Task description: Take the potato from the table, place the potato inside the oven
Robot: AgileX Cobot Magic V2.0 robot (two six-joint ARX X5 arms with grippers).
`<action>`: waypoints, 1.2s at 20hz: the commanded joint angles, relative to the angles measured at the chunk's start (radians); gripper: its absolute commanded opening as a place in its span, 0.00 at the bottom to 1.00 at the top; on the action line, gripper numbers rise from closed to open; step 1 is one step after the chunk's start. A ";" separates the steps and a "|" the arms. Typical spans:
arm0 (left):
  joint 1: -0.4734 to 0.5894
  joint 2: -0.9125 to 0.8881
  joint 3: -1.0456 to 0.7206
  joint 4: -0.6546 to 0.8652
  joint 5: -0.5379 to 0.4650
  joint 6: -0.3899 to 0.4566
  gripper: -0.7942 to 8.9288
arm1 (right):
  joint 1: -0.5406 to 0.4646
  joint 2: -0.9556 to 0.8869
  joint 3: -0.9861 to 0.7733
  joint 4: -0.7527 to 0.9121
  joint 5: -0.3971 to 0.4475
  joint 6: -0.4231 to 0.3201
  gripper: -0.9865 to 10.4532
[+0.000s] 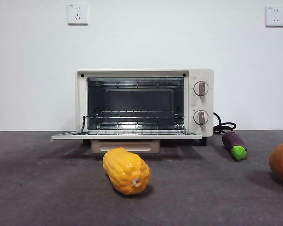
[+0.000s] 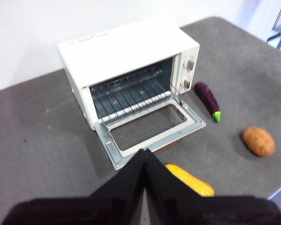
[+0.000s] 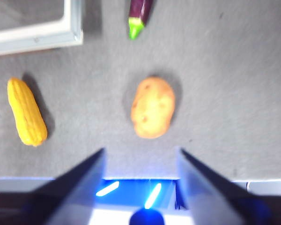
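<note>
The orange-brown potato (image 3: 152, 107) lies on the dark grey table (image 1: 47, 188), cut off by the right edge of the front view (image 1: 282, 162); the left wrist view shows it too (image 2: 259, 141). My right gripper (image 3: 141, 157) hovers open above the table just short of the potato, jaws about half open, nothing between them. The cream-white oven (image 1: 144, 103) stands at the back with its door (image 1: 126, 135) folded down flat and the wire rack bare; it is also in the left wrist view (image 2: 131, 70). My left gripper (image 2: 145, 152) is shut and empty, high above the table in front of the oven.
A yellow corn cob (image 1: 126, 170) lies in front of the oven door, also in both wrist views (image 3: 26, 111) (image 2: 189, 180). A purple eggplant (image 1: 234, 145) with a green tip rests right of the oven, by the black cord (image 1: 224, 127). The table's near edge (image 3: 253, 180) runs under the right gripper.
</note>
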 commanded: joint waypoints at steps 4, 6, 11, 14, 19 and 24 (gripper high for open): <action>-0.002 -0.060 -0.002 0.005 0.000 -0.004 0.08 | 0.144 0.108 0.000 0.032 0.114 0.106 0.58; -0.002 -0.069 -0.002 0.005 0.001 0.008 0.08 | 0.209 0.169 0.000 0.055 0.154 0.154 0.58; -0.002 -0.073 -0.002 0.005 0.000 0.051 0.08 | 0.298 0.309 -0.003 0.059 0.277 0.176 0.58; -0.002 -0.077 -0.002 0.005 -0.005 0.066 0.08 | 0.298 0.362 -0.025 0.089 0.278 0.183 0.58; -0.002 -0.090 -0.002 0.005 -0.007 0.084 0.08 | 0.296 0.381 -0.245 0.303 0.269 0.214 0.58; -0.002 -0.088 -0.002 0.005 -0.007 0.084 0.08 | 0.296 0.383 -0.407 0.548 0.216 0.275 0.58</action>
